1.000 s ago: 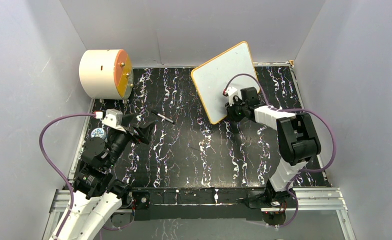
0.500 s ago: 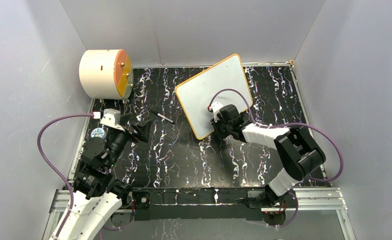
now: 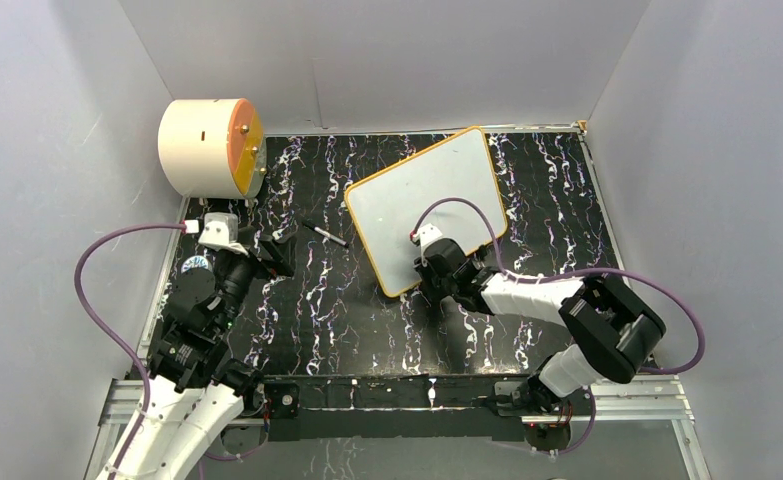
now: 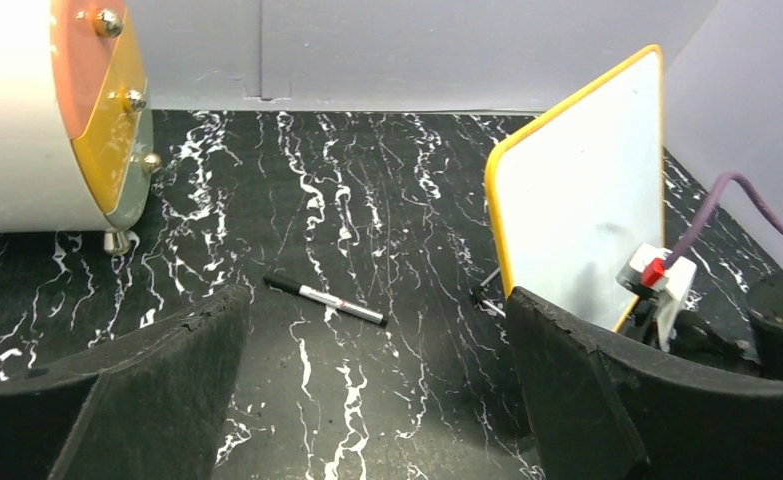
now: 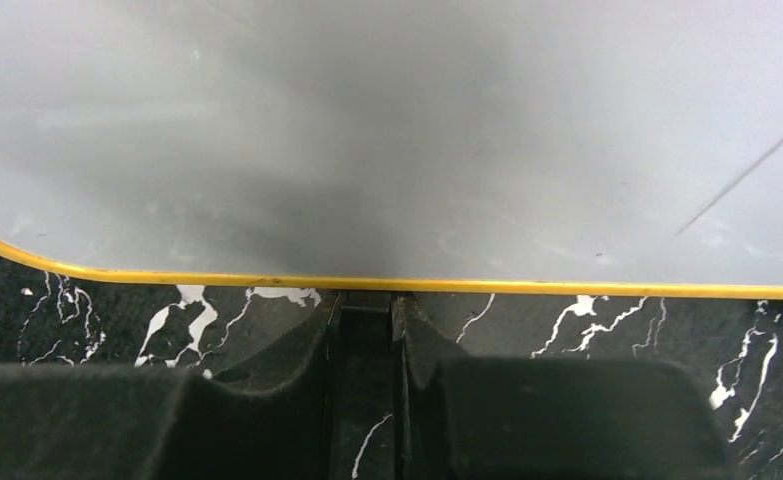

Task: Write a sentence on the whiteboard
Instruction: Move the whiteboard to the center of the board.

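Whiteboard (image 3: 427,200) shifted left, tilted; right pincer (image 3: 432,272) clamps near edge; marker (image 3: 324,233) well apart.

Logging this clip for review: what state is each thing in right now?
whiteboard: tilted up off the table, gripped at its near edge.
marker: lying flat on the table, untouched.
cylinder: lying on its side, far left.
left end effector: open, empty.
right end effector: shut on the whiteboard.

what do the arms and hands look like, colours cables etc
The left arm and right arm have white shells and black joints. The left hand and right hand are black, with two broad matte fingers. A purple cable loops along each arm to a small white box with a red plug.
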Robot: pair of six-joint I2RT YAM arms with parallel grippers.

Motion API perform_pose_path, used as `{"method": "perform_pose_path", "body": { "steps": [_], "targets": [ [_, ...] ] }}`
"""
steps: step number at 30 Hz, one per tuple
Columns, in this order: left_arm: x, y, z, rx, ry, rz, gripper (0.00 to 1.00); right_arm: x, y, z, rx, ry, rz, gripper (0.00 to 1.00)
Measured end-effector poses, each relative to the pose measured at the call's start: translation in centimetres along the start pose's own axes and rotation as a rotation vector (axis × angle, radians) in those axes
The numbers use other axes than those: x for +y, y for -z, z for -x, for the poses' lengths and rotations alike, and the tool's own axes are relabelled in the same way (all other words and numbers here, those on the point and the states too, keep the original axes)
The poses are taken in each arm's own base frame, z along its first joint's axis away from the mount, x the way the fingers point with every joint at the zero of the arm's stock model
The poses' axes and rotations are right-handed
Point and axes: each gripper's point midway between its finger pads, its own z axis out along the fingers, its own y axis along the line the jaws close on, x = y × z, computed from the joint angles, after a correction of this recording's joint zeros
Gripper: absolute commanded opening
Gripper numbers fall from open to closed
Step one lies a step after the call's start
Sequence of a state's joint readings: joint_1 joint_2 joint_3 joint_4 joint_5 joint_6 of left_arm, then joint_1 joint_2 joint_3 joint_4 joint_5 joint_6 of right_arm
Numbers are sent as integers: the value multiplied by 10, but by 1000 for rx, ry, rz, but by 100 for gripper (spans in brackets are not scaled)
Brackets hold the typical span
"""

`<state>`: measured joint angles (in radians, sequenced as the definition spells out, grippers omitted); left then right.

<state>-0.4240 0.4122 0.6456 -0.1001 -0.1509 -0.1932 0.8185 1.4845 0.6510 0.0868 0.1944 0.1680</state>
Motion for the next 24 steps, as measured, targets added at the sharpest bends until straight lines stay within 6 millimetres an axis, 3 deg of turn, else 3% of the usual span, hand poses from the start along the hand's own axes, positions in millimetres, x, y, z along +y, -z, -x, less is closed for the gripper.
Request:
{"method": "perform_pose_path", "body": {
  "steps": [10, 19, 24],
  "targets": [
    [24, -7, -6, 20, 28, 128, 97, 7, 5, -11, -17, -13, -10, 2],
    [41, -20, -27, 95, 57, 230, 97, 7, 5, -12, -26, -13, -7, 26],
    [49, -32, -53, 211, 87, 303, 97, 7, 9, -12, -37, -23, -4, 36]
  ]
}}
